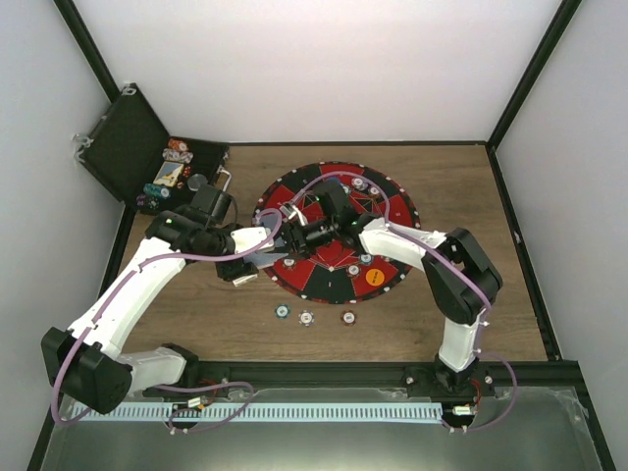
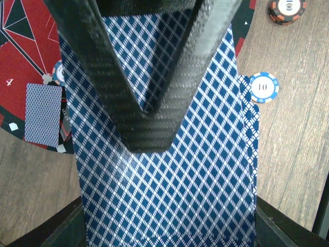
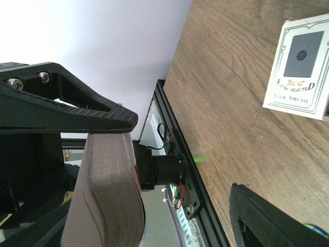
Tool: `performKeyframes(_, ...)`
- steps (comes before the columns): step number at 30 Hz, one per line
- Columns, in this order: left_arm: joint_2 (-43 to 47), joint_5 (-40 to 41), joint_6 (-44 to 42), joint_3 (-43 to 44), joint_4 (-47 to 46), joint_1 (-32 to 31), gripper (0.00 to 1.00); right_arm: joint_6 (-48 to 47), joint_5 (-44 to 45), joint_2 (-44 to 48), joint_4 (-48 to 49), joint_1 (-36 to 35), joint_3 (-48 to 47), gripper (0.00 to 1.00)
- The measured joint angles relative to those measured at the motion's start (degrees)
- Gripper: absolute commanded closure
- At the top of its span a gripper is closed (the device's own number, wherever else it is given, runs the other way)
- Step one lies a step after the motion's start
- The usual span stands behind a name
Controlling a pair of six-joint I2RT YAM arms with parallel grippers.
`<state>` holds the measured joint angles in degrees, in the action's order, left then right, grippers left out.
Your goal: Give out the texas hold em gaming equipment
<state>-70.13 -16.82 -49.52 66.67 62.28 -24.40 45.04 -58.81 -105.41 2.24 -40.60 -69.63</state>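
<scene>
A deck of cards with blue diamond backs [image 2: 169, 180] sits edge-to-edge between my left gripper's fingers; my left gripper [image 2: 172, 206] is shut on it over the left rim of the mat [image 1: 267, 249]. My right gripper [image 3: 175, 164] is open. Its upper finger [image 3: 77, 110] lies flat on the deck's top card [image 2: 149, 103], and its lower finger [image 3: 267, 221] stands well clear. The deck's thick edge shows in the right wrist view [image 3: 108, 195]. One card [image 2: 43, 114] lies face down on the mat. Three chips [image 1: 307, 317] lie on the wood in front of the mat. An orange button disc [image 1: 374, 276] lies on the mat.
The round red-and-black mat [image 1: 339, 285] carries several chips at its far side [image 1: 365, 186]. The open black case [image 1: 128, 147] with chips stands at the back left. A blue chip [image 2: 263, 86] and an orange-black chip [image 2: 288, 9] lie beside the deck. A card box [image 3: 300, 67] lies on the wood.
</scene>
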Motion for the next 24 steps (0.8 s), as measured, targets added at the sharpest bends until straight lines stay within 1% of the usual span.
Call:
performKeyframes(5, 0.00, -0.04, 0.00, -0.11, -0.07, 0.00, 0.96, -2.08, 1.81, 2.25, -3.50, 0.57, 0.02, 0.48)
performKeyframes(15, 0.00, 0.09, -0.02, -0.61, -0.07, 0.00, 0.96, -4.66, 3.87, 4.81, -8.22, 0.92, -0.09, 0.66)
performKeyframes(18, 0.00, 0.20, 0.00, -1.01, -0.04, 0.00, 0.96, -5.22, 5.07, 5.57, -10.25, 1.11, -0.39, 0.85)
performKeyframes(19, 0.00, 0.26, 0.00, -1.16, -0.04, 0.00, 0.96, -5.55, 5.75, 5.95, -10.99, 1.20, -0.63, 0.89)
performKeyframes(24, 0.17, 0.04, -0.02, -1.22, -0.09, 0.00, 0.96, -6.05, 7.69, 8.76, -13.38, 2.27, -0.96, 0.99)
